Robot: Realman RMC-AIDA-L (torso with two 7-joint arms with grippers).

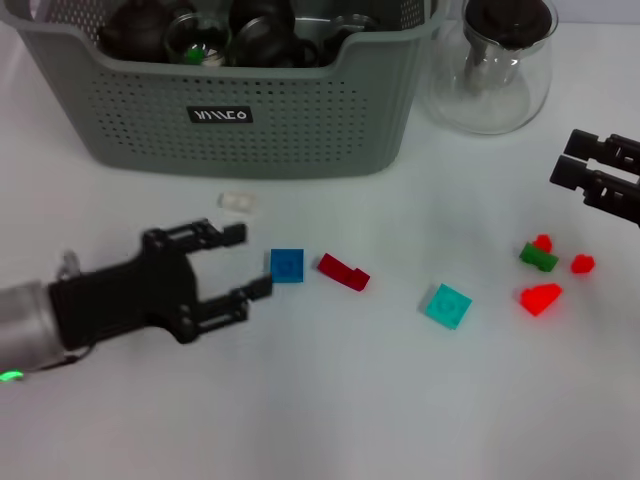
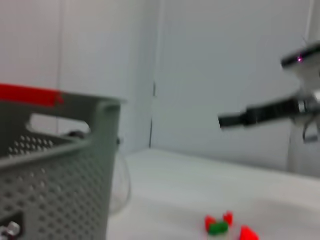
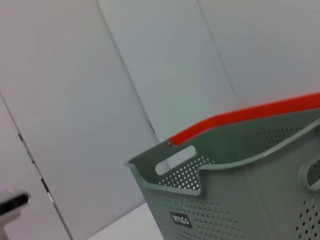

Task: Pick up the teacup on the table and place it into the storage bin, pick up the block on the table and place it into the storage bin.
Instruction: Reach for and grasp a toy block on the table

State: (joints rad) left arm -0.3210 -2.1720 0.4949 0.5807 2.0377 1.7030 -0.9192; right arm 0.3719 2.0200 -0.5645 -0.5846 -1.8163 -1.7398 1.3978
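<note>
My left gripper [image 1: 252,261] stands open low over the table, its fingertips just short of a blue block [image 1: 287,265], with nothing between them. A dark red block [image 1: 343,271] lies right beside the blue one and a teal block [image 1: 447,305] farther right. The grey-green storage bin [image 1: 250,120] stands at the back and holds dark and glass crockery. It also fills part of the left wrist view [image 2: 55,170] and the right wrist view [image 3: 240,175]. I see no teacup on the table. My right gripper [image 1: 598,172] hovers at the right edge.
A glass carafe [image 1: 490,70] with a black lid stands right of the bin. Small red and green pieces [image 1: 545,270] lie at the right, also seen in the left wrist view [image 2: 218,225]. A tiny clear piece [image 1: 238,203] rests in front of the bin.
</note>
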